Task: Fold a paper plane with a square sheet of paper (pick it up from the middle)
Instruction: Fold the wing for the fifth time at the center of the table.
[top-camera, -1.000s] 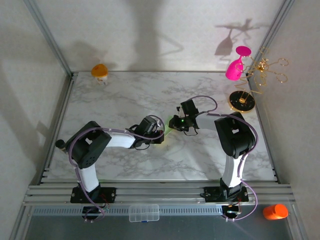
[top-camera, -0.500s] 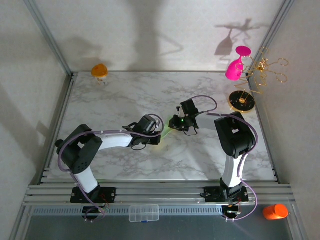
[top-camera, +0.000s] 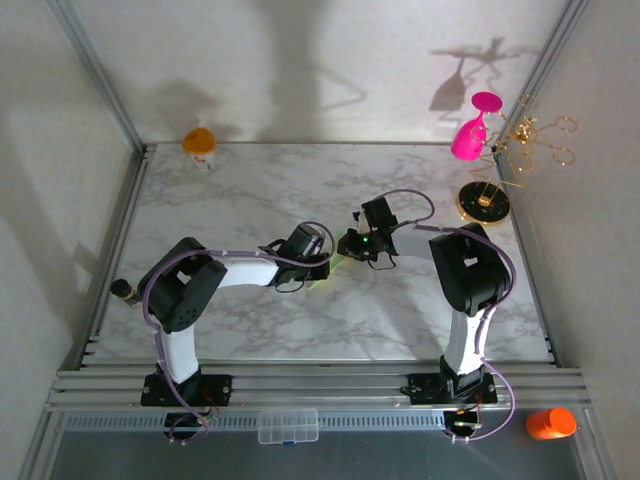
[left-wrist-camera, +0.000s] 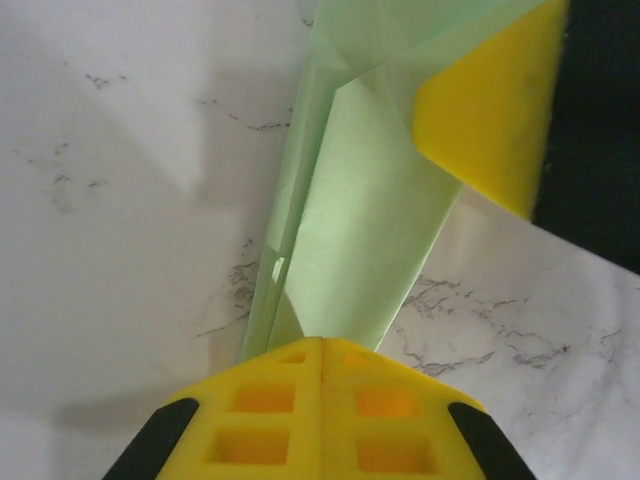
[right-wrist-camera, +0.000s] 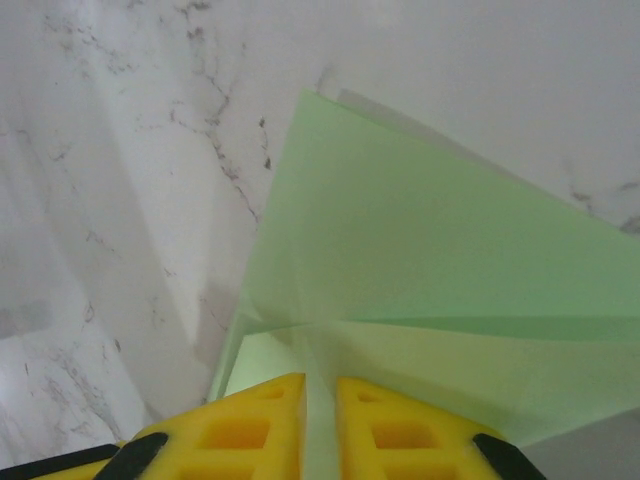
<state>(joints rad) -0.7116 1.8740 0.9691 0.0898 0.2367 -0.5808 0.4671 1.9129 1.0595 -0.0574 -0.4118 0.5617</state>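
The sheet of paper (top-camera: 334, 264) is pale green and folded into a narrow layered shape lying on the marble table (top-camera: 240, 190) between the two arms. In the left wrist view the sheet of paper (left-wrist-camera: 360, 200) runs away from my left gripper (left-wrist-camera: 322, 342), whose yellow fingers are shut tight together with their tips on its near end. I cannot tell whether a layer is pinched there. My right gripper (right-wrist-camera: 320, 385) is part open over a raised fold of the paper (right-wrist-camera: 430, 240), a thin strip showing in its narrow gap. Seen from above, the left gripper (top-camera: 320, 265) and right gripper (top-camera: 347, 248) almost meet.
A pink glass (top-camera: 468, 135) hangs on a gold wire stand (top-camera: 535, 140) with a round black base (top-camera: 484, 203) at the back right. An orange object (top-camera: 199, 141) sits at the back left corner. A clear plastic box (top-camera: 288, 425) lies on the front rail.
The left arm's elbow swung out to the left and came back, and its gripper slid slightly right along the paper toward the right gripper. The right arm has stayed put.
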